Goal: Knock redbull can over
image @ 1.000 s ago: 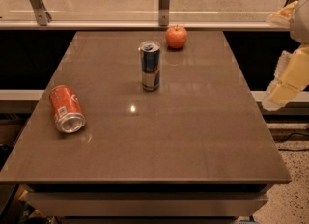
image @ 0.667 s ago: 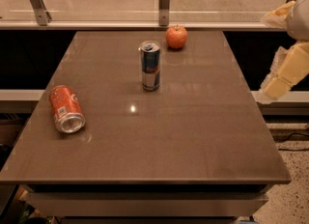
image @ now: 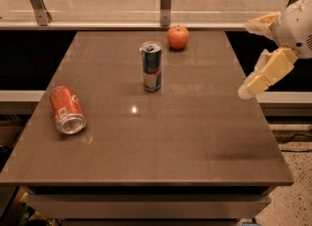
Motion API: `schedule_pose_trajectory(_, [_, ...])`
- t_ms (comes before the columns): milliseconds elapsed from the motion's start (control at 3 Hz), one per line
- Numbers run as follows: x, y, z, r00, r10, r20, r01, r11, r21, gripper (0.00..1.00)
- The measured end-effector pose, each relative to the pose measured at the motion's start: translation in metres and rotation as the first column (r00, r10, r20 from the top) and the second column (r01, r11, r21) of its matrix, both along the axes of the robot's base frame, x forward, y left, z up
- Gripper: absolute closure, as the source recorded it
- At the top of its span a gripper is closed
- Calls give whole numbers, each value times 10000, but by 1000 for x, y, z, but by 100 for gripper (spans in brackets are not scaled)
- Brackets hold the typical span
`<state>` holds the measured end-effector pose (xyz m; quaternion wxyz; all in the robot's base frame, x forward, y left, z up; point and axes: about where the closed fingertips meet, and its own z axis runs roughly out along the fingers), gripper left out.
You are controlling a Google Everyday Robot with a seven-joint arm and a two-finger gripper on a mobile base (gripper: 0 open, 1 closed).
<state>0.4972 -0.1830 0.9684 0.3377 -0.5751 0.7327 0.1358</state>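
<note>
The redbull can (image: 152, 66), slim, blue and silver, stands upright on the brown table (image: 195, 137), a little behind its middle. My gripper (image: 246, 59) hangs at the table's right edge, well to the right of the can and apart from it. Its two cream fingers (image: 265, 71) are spread wide and hold nothing. The gripper's white body runs out of view at the right.
An orange-red soda can (image: 67, 109) lies on its side at the table's left. A red apple (image: 178, 37) sits at the back, right of and behind the redbull can. A glass rail with metal posts (image: 165, 1) runs behind the table.
My gripper has moved left, from beyond the table's right edge to over that edge. The cans and the apple have not moved.
</note>
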Motion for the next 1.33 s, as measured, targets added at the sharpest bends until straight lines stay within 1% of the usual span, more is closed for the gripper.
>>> schedule_pose_trajectory(333, [11,10,-10,9990,-22,449,-36,9917,1288,0])
schedule_pose_trajectory(667, [25,17,-19,9947,-302,984,58,9710,2388,0])
schedule_pose_trajectory(1000, [43,27,-29,9902,-512,1302,89,9518,3066,0])
schedule_pose_trajectory(1333, [43,27,-29,9902,-510,1302,88,9518,3066,0])
